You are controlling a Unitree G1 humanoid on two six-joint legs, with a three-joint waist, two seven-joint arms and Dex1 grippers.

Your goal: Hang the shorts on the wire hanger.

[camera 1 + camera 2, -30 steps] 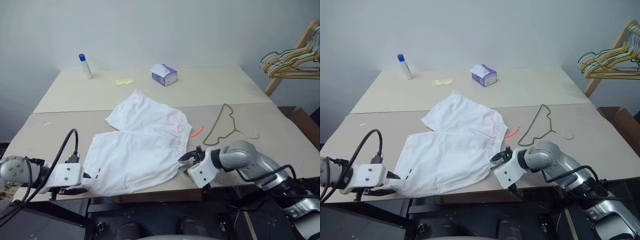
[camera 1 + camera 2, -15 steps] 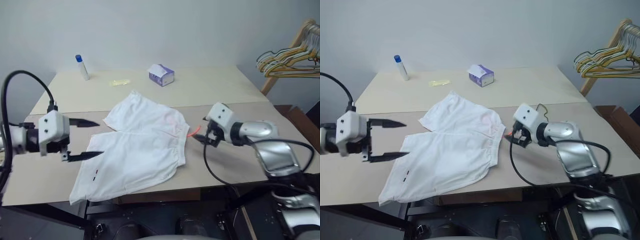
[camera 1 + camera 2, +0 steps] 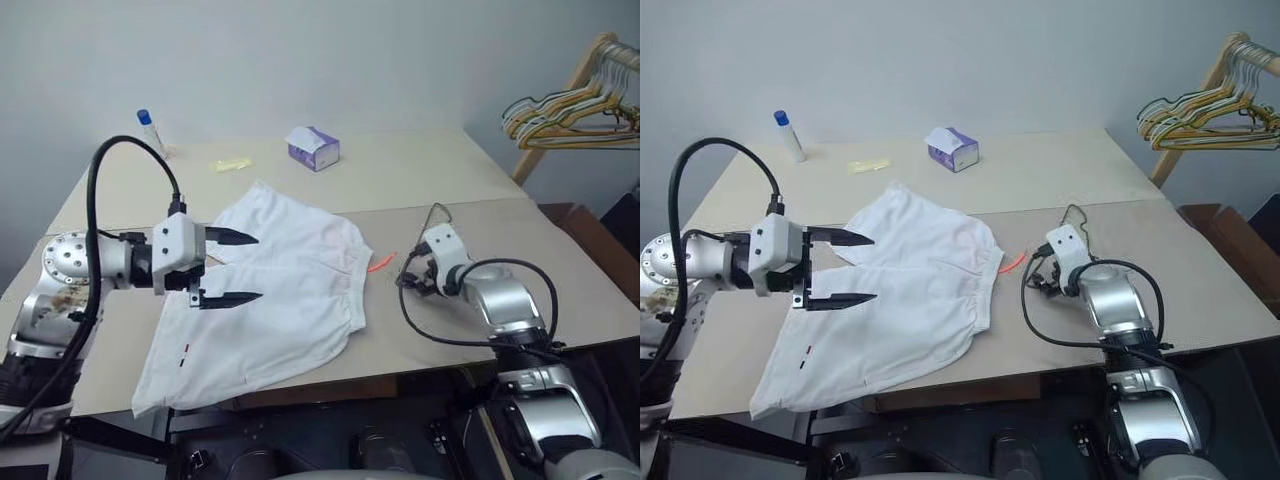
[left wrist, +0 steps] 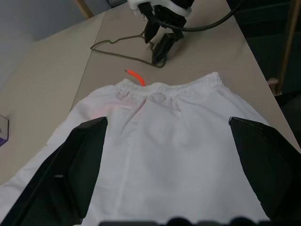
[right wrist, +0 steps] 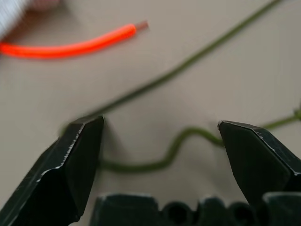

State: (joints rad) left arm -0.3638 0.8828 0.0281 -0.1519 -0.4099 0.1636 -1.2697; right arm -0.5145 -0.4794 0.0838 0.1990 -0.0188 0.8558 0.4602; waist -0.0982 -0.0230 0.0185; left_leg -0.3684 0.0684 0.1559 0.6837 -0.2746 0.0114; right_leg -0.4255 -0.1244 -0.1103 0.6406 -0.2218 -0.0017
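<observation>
The white shorts point(image 3: 275, 295) lie flat on the table, waistband toward the right, an orange-red cord point(image 4: 135, 76) sticking out beside it. My left gripper point(image 3: 250, 268) hovers open over the shorts' left leg, pointing right, with nothing between its fingers. The thin olive wire hanger point(image 4: 115, 43) lies on the table just right of the cord. My right gripper point(image 3: 1038, 282) sits low over the hanger's near side, open. In the right wrist view the wire point(image 5: 178, 70) runs between the spread fingers point(image 5: 80, 160), apart from them. Most of the hanger is hidden behind that hand in the eye views.
A purple tissue box point(image 3: 313, 147), a blue-capped bottle point(image 3: 150, 130) and a small yellow item point(image 3: 230, 164) stand at the back of the table point(image 3: 560, 270). A bunch of yellow and white hangers point(image 3: 565, 100) hangs on a wooden rack at the far right.
Both grippers left the shorts' front edge and opened. The left rose and swung right over the shorts. The right rolled over and moved to the hanger. The camera turned slightly.
</observation>
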